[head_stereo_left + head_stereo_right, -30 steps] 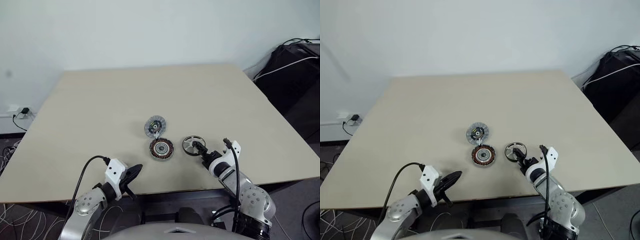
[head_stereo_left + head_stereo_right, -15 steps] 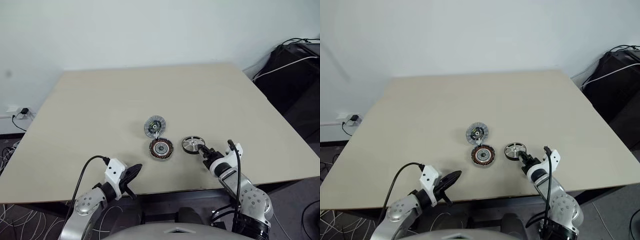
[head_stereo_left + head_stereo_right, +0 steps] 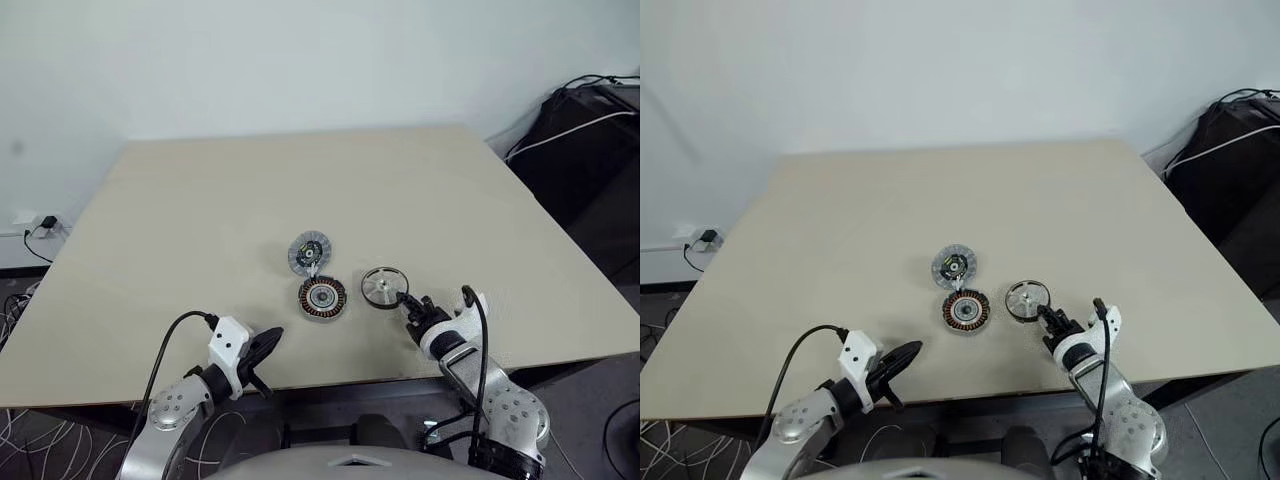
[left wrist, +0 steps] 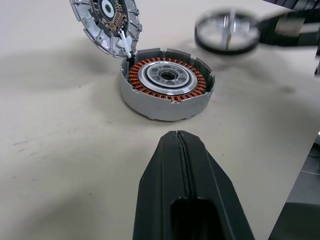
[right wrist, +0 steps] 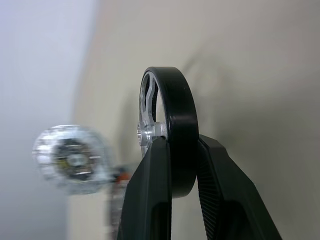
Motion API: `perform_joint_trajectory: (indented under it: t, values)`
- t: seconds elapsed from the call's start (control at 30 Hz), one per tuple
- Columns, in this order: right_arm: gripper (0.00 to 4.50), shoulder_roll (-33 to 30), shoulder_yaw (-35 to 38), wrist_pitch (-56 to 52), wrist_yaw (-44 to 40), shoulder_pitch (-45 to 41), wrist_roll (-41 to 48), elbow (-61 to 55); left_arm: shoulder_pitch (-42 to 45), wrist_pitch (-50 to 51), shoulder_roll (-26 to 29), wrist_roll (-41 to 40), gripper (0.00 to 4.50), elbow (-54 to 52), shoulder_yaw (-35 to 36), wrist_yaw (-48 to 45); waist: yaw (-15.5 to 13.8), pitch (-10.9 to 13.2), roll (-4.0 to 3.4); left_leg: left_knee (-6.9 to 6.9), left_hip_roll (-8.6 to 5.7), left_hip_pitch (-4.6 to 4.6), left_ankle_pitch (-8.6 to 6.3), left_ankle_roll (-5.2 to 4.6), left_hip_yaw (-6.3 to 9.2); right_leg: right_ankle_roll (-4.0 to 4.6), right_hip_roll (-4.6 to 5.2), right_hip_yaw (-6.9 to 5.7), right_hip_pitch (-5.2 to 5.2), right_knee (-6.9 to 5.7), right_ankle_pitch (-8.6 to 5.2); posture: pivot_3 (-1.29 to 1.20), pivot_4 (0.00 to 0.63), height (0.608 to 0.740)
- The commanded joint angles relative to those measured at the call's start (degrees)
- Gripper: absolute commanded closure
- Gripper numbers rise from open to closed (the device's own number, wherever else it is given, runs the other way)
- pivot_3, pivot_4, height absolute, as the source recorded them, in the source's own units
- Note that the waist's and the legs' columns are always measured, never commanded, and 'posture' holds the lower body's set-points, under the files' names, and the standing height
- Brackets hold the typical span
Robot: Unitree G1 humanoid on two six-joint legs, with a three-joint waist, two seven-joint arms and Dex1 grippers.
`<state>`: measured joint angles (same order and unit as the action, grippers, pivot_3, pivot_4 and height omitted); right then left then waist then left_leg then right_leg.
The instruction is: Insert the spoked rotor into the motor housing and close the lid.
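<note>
- A pale beige table point(image 3: 200, 200) stands against a plain white wall point(image 3: 300, 60) (dark bags and cables at the right).
- The right gripper point(image 3: 408, 300) pinches the spoked rotor point(image 3: 382, 287) by its rim, beside the motor housing point(image 3: 322, 298).
- The lid point(image 3: 309, 252) lies just behind the housing.
- The left gripper point(image 4: 181, 142) is pressed together near the table's front edge.

Beige table point(image 3: 200, 200), pale wall point(image 3: 300, 60), floor cables point(image 3: 15, 440).

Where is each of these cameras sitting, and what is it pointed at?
Head views: high, looking down over the table; both arms show.
Left wrist view: low, along the shut left claw toward the motor housing.
Right wrist view: along the right claw pinching the spoked rotor.
Both wrist views share the lid.
</note>
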<state>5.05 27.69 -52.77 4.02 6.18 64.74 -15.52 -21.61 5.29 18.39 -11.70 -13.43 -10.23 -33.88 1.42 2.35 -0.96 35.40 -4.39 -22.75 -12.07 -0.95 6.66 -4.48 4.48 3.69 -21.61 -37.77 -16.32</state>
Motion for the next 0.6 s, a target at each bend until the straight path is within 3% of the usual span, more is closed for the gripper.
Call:
perform_joint_trajectory:
  t: [0.03,0.2,0.6]
  values:
    - [4.12,0.11,-3.07,-0.76,-2.33,0.38,5.48,-3.36,0.55,-0.18,0.36,-0.70,4.50,-1.40,0.55,-0.26,0.13,0.00,0.02,0.00,0.01,0.00,0.00,0.00,0.01,0.00,-0.01,0.00,0.00,0.00,0.00,0.00,0.000,0.740]
    - [4.12,-0.70,-8.01,-2.81,-2.54,0.47,8.99,-2.61,0.73,0.07,0.25,-0.83,4.50,-1.37,0.57,-0.29,0.14,0.02,0.03,-0.01,0.00,-0.07,0.00,0.00,0.01,0.02,0.00,-0.01,-0.06,0.02,-0.01,0.00,0.000,0.740]
    - [4.12,-0.26,-16.75,-1.87,-2.29,-3.86,4.60,4.77,-0.82,-0.04,-0.02,-0.95,4.50,-2.45,1.03,0.52,0.08,0.05,0.08,-0.04,0.00,-0.11,0.00,0.00,0.01,0.02,-0.01,-0.02,-0.11,0.06,0.00,0.00,0.000,0.740]
